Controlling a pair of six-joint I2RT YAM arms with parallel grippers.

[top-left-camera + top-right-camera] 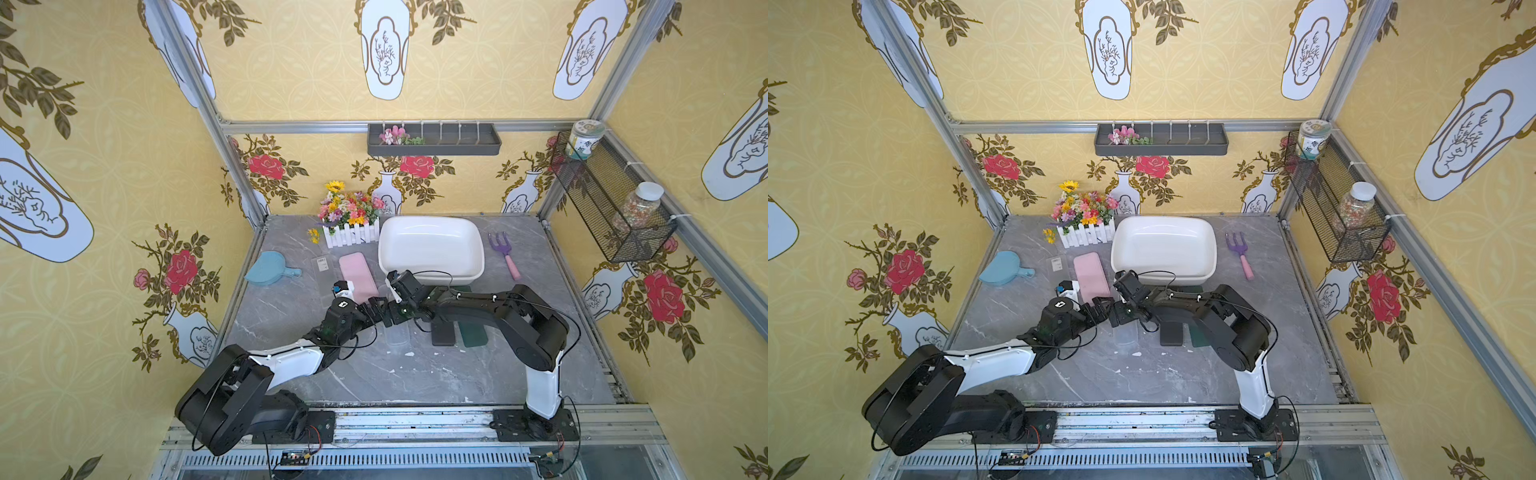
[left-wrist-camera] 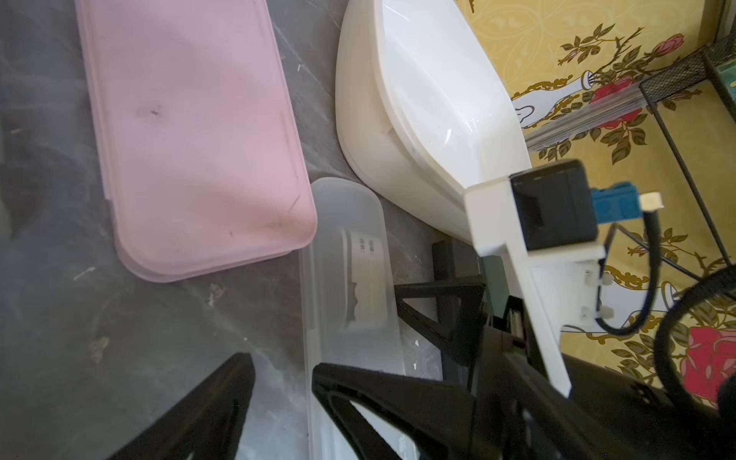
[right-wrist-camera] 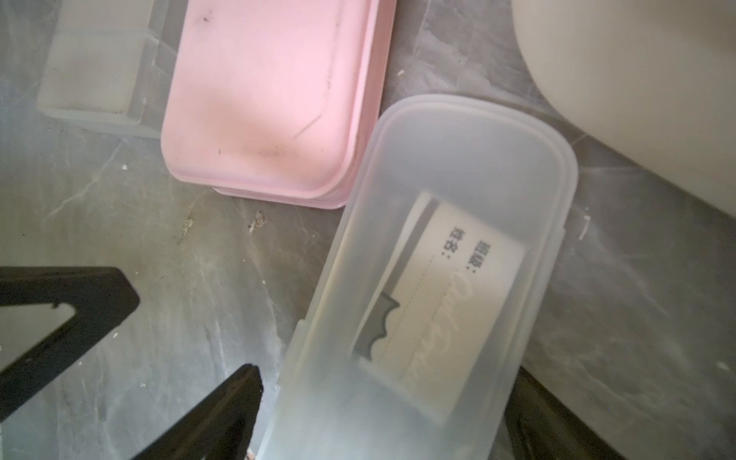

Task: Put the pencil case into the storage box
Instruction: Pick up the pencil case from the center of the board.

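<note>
The white storage box (image 1: 432,245) (image 1: 1165,245) stands at the back of the table, with nothing in it. A frosted translucent pencil case (image 3: 458,179) (image 2: 350,247) (image 1: 397,334) lies in front of it, a paper label inside. My right gripper (image 3: 388,382) (image 1: 395,313) is open, and its fingers straddle this case's middle. My left gripper (image 2: 282,368) (image 1: 374,307) is open right beside it, one finger over the case's edge. A pink pencil case (image 1: 356,274) (image 2: 191,131) (image 3: 271,91) lies flat to the left of the box.
A black case (image 1: 442,334) and a green case (image 1: 473,334) lie under the right arm. A small clear box (image 1: 322,264), a blue paddle (image 1: 268,268), a flower fence box (image 1: 351,232) and a purple fork (image 1: 505,253) stand around. The walls carry a grey tray (image 1: 434,139) and a mesh basket (image 1: 611,199).
</note>
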